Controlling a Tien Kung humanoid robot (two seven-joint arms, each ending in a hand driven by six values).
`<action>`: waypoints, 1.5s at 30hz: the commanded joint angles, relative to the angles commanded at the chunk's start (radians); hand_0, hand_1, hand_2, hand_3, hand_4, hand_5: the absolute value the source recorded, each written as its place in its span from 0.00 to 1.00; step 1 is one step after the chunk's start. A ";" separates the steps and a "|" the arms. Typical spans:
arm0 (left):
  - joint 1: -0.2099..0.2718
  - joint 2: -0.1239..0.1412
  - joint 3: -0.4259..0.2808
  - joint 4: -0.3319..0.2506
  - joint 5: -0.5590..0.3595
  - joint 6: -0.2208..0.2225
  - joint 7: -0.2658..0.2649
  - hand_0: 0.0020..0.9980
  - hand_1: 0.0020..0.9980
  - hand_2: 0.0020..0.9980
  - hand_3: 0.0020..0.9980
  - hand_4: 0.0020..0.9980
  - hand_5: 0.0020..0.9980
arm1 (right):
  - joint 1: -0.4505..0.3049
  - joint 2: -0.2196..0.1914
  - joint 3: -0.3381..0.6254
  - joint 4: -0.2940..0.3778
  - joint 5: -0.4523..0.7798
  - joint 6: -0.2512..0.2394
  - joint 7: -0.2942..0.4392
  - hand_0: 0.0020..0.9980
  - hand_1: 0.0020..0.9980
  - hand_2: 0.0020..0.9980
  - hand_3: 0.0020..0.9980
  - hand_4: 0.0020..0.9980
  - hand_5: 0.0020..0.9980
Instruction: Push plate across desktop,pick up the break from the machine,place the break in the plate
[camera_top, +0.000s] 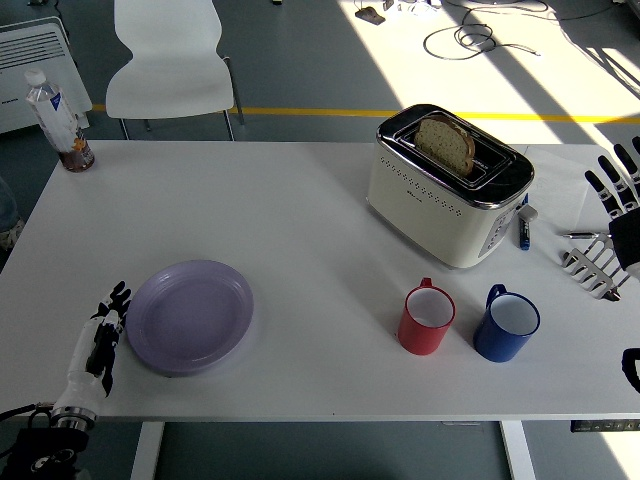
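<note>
A lilac plate (189, 316) lies on the white table (300, 200) at the front left. My left hand (103, 335) is flat and open, its fingertips against the plate's left rim. A slice of bread (446, 143) stands upright in the slot of the cream toaster (449, 186) at the back right. My right hand (619, 185) hovers open at the right edge, fingers spread, to the right of the toaster and apart from it.
A red mug (427, 320) and a blue mug (507, 324) stand in front of the toaster. A metal toast rack (597, 262) sits under the right hand. A bottle (60, 120) stands at the table's far left corner; a white chair (170, 60) is behind the table.
</note>
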 joint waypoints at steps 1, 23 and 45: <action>0.001 0.000 0.001 -0.002 0.000 0.000 -0.001 0.93 0.96 1.00 1.00 0.55 1.00 | 0.000 0.000 -0.001 0.000 0.000 0.000 0.000 0.79 0.77 0.82 0.81 0.60 0.64; -0.003 -0.006 0.027 -0.029 -0.031 -0.016 -0.007 0.92 0.94 1.00 0.98 0.54 1.00 | 0.004 0.004 -0.026 -0.005 -0.001 0.004 0.000 0.79 0.77 0.82 0.81 0.60 0.64; -0.032 -0.008 0.058 -0.019 -0.072 -0.048 0.007 0.90 0.93 1.00 0.98 0.53 1.00 | 0.005 0.007 -0.026 -0.004 0.000 0.005 -0.001 0.79 0.77 0.82 0.81 0.60 0.64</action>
